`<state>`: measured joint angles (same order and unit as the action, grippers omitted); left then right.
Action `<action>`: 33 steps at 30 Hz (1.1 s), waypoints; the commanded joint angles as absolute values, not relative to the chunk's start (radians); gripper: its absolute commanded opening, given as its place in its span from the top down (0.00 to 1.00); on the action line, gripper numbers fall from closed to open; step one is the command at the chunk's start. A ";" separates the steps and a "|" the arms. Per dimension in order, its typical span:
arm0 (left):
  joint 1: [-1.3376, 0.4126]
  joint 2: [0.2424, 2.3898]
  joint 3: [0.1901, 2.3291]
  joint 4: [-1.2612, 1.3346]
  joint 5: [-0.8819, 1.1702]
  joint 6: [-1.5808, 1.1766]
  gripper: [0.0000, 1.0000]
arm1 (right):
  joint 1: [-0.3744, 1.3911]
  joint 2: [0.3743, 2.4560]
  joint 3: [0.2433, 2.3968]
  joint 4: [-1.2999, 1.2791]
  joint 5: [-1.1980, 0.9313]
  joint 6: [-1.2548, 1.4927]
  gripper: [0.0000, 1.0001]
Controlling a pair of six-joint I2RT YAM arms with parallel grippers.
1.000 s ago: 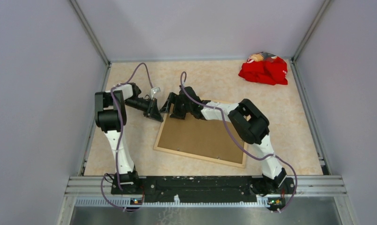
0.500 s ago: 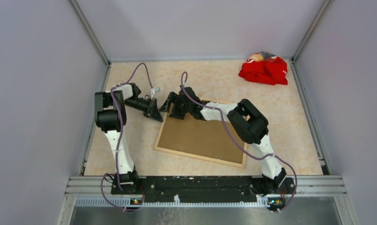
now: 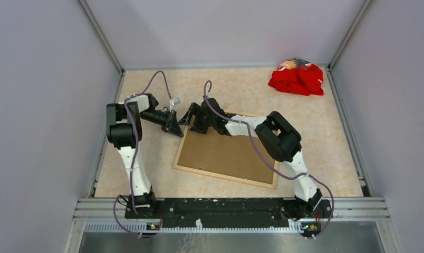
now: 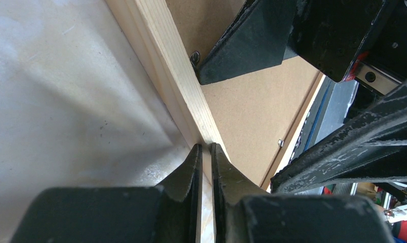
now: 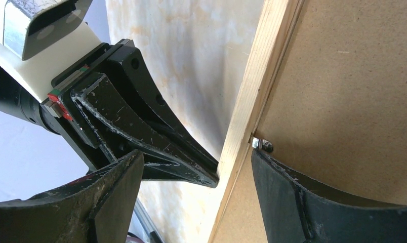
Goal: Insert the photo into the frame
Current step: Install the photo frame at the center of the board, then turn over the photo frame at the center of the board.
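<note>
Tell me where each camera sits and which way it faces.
Top external: high behind the robot, looking down on the left arm, right arm and frame.
Left wrist: on the left gripper, facing the frame's edge; its closed fingers show.
Right wrist: on the right gripper, facing that edge; its spread fingers show.
Shared: each wrist view shows the other gripper.

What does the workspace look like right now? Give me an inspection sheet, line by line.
Surface: beige marbled table.
Job's things: frame lies face down, brown backing board uppermost; photo not seen.
Clutter: red cloth in the far right corner, apart from the frame.
End effectors: left end effector shut, tips against the frame's outer edge about midway along its left side; right end effector open, straddling that rail by a metal clip.
Cables: purple cables loop along both arms.
Surroundings: plain grey walls on three sides; metal rail at the near edge.
</note>
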<state>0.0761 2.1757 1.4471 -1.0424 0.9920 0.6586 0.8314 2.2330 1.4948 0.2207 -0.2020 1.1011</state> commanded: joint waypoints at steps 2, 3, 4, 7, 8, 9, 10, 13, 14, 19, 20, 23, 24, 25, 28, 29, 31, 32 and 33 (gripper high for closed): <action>0.060 2.174 1.424 -1.014 0.934 0.715 0.87 | 0.841 2.233 1.486 0.231 -0.171 1.057 0.20; 0.062 2.172 1.427 -1.017 0.932 0.716 0.86 | 0.841 2.211 1.471 0.239 -0.178 1.046 0.19; 0.063 2.168 1.431 -1.022 0.932 0.716 0.86 | 0.840 2.186 1.447 0.245 -0.180 1.029 0.18; 0.071 2.153 1.445 -1.037 0.928 0.717 0.81 | 0.841 2.076 1.397 0.241 -0.191 0.927 0.14; 0.075 2.142 1.450 -1.041 0.927 0.718 0.79 | 0.841 2.032 1.367 0.244 -0.199 0.881 0.14; 0.078 2.133 1.454 -1.047 0.925 0.719 0.78 | 0.841 1.984 1.328 0.262 -0.215 0.837 0.13; 0.082 2.121 1.457 -1.054 0.925 0.720 0.78 | 0.841 1.932 1.279 0.279 -0.240 0.796 0.13; 0.090 2.092 1.467 -1.079 0.924 0.734 0.76 | 0.846 1.774 1.129 0.270 -0.323 0.675 0.14; 0.093 2.084 1.469 -1.091 0.925 0.739 0.75 | 0.855 1.732 1.086 0.222 -0.316 0.619 0.15; 0.100 2.008 1.466 -1.146 0.913 0.775 0.63 | 0.966 1.543 0.894 -0.008 -0.149 0.360 0.24; 0.102 1.984 1.461 -1.154 0.911 0.784 0.61 | 0.992 1.514 0.862 -0.041 -0.121 0.332 0.27; 0.103 1.907 1.446 -1.186 0.897 0.822 0.55 | 1.056 1.437 0.766 -0.070 -0.084 0.289 0.32; 0.104 1.880 1.439 -1.192 0.893 0.835 0.54 | 1.073 1.415 0.747 -0.070 -0.074 0.285 0.32; 0.104 1.854 1.433 -1.199 0.887 0.845 0.52 | 1.091 1.394 0.731 -0.068 -0.068 0.280 0.32; 0.105 1.786 1.413 -1.222 0.878 0.863 0.41 | 1.153 1.361 0.713 -0.070 -0.008 0.242 0.33; 0.104 1.770 1.404 -1.231 0.879 0.871 0.34 | 1.170 1.362 0.717 -0.079 0.025 0.231 0.34; 0.105 1.734 1.385 -1.248 0.889 0.887 0.03 | 1.193 1.380 0.731 -0.099 0.070 0.215 0.36; 0.105 1.719 1.375 -1.250 0.893 0.893 0.02 | 1.201 1.392 0.736 -0.105 0.086 0.208 0.38; 0.106 1.700 1.364 -1.251 0.896 0.898 0.01 | 1.209 1.405 0.742 -0.110 0.106 0.198 0.39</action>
<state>0.1020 1.7664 1.4052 -1.2003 0.8745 0.8398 1.1671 1.4128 0.7013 -0.0990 -0.0147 0.2722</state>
